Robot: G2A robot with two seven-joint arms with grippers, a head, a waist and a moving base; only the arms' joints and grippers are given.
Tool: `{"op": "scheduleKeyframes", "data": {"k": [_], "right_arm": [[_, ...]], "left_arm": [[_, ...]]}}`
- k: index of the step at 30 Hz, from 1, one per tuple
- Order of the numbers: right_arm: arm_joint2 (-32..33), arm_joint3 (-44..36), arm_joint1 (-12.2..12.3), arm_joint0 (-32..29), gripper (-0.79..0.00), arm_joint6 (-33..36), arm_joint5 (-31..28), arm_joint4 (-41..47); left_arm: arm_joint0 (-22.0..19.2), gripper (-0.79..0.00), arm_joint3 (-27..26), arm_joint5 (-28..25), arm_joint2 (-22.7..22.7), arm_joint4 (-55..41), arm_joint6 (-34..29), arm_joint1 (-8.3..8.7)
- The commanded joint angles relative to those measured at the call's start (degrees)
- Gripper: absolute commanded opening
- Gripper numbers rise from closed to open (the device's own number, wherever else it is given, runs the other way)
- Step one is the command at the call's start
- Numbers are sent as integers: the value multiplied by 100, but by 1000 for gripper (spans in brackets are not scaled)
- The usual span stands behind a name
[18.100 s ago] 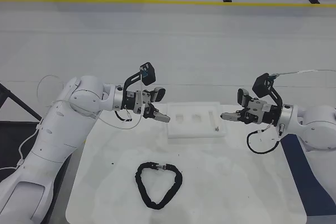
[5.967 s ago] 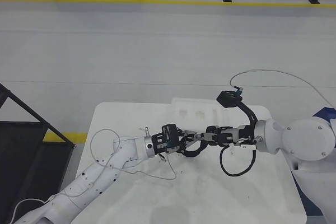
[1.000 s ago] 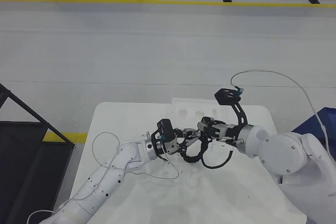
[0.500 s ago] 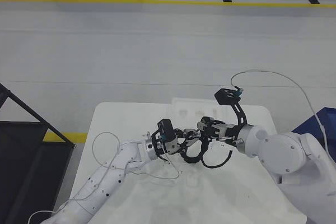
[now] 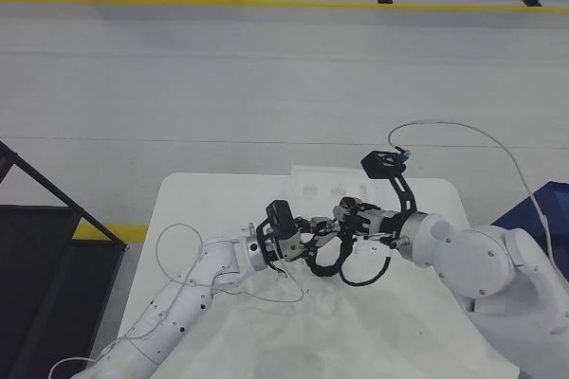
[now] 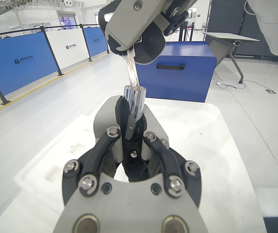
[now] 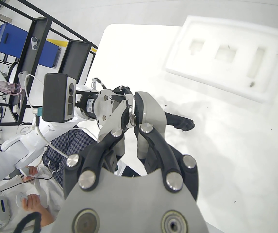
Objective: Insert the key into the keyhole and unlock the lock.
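The lock is a black fabric-covered cable (image 5: 336,261) with a chrome cylinder (image 6: 134,100) at its end, held up above the table's middle. My left gripper (image 6: 130,113) is shut on the cable just below the cylinder, which points at the other arm. The key's silver blade (image 6: 132,72) has its tip inside the cylinder's mouth. My right gripper (image 7: 133,112) is shut on the key's head (image 7: 131,118), and its black-padded fingers (image 6: 151,42) sit right over the cylinder. In the top view the left gripper (image 5: 302,244) and right gripper (image 5: 330,231) meet tip to tip.
A white foam tray (image 5: 324,180) with rectangular recesses lies at the table's far edge, behind the grippers. The white table (image 5: 408,322) has bare room in front. A blue bin (image 5: 550,213) stands off the right side, a black rack (image 5: 28,237) off the left.
The right gripper with the key has edged very slightly toward the left gripper. Both keep their hold; the lock stays where it was.
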Motion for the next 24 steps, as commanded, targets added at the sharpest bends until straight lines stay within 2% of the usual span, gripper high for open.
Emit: {"op": "scheduleKeyframes", "data": {"k": [1, 24], "right_arm": [[-20, -19, -1, 2, -785, -2, -12, -75], [-340, -157, -64, 19, -785, 12, 30, -857]], "left_arm": [[8, -785, 5, 6, -16, -21, -6, -4], [110, -785, 6, 29, -176, -208, -133, -50]]}}
